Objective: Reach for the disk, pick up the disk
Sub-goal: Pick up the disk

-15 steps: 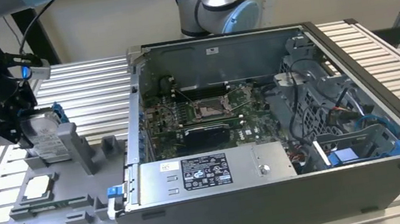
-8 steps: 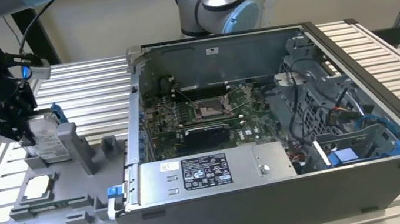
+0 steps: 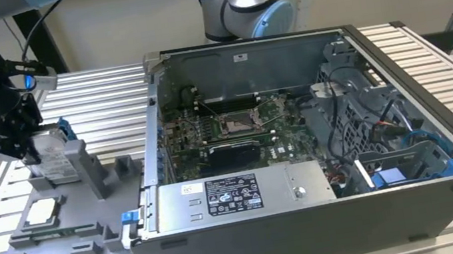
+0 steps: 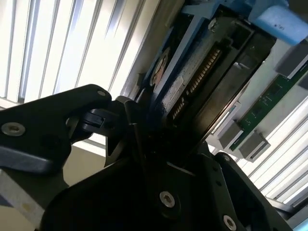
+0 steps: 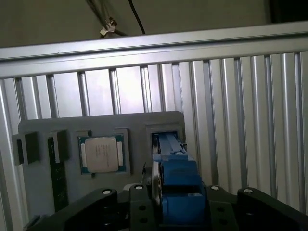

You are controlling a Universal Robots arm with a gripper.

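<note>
The disk (image 3: 56,158) stands on edge in a slot of the grey fixture (image 3: 87,218) at the exterior view's left, its blue bracket (image 3: 65,129) along the upper edge. My gripper (image 3: 33,152) comes down on it from above, with the black fingers pressed against both sides. In the first wrist view the blue bracket of the disk (image 5: 175,168) sits between the two fingers of the gripper (image 5: 175,191). The second wrist view shows the disk's dark underside and connector (image 4: 195,82) clamped in the gripper (image 4: 171,139).
A square silver CPU chip (image 3: 42,212) lies in the fixture close to the disk. The open computer case (image 3: 321,153) stands at the exterior view's right of the fixture. A second robot arm's base (image 3: 244,3) rises behind the case. Slatted metal table (image 3: 100,92) lies all around.
</note>
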